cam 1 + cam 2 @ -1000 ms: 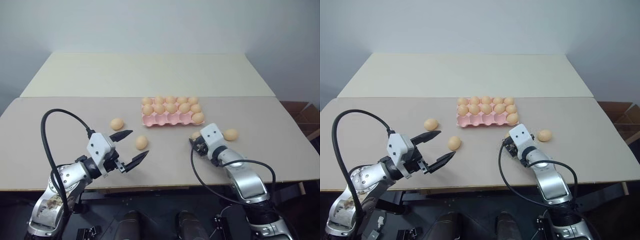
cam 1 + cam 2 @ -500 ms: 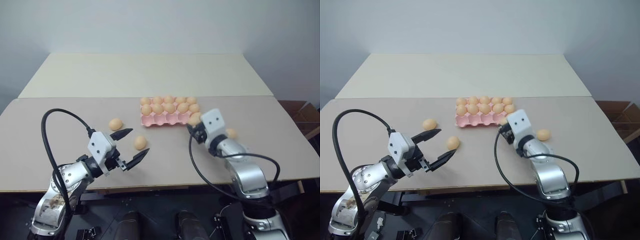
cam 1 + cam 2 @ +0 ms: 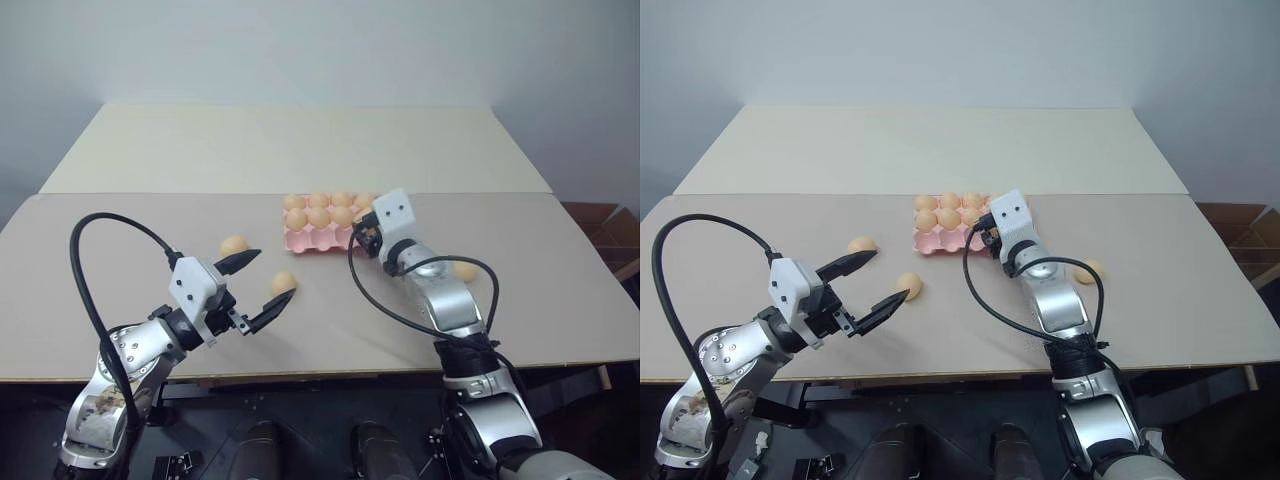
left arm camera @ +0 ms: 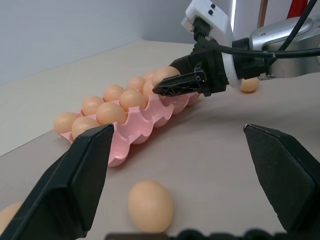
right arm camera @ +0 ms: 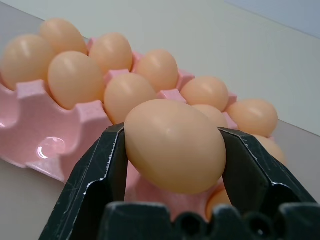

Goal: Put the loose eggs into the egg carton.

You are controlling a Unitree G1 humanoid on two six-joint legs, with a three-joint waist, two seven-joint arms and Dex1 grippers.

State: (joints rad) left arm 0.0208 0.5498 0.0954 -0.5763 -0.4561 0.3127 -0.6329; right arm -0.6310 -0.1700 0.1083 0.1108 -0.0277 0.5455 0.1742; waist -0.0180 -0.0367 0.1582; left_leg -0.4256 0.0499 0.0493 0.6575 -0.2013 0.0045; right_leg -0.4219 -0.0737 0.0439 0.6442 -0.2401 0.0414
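I am holding one egg (image 5: pixel 175 146) across its belly in my right pincer (image 5: pixel 172 150), just above the pink egg carton (image 3: pixel 312 240). It looks light, smooth and brittle, so I am judging a gentle squeeze enough. My left pincer (image 3: pixel 257 287) is gaping wide near a loose egg (image 3: pixel 284 282) on the tabletop (image 3: pixel 150 240).

Two beige tables (image 3: pixel 300 150) end to end before a plain pale wall (image 3: pixel 320 45).

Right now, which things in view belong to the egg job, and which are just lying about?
Job:
- pale orange egg clamped in right gripper
- three loose pale orange eggs on the table
- pink moulded egg carton
- open left gripper

Lying about:
- brown cardboard box
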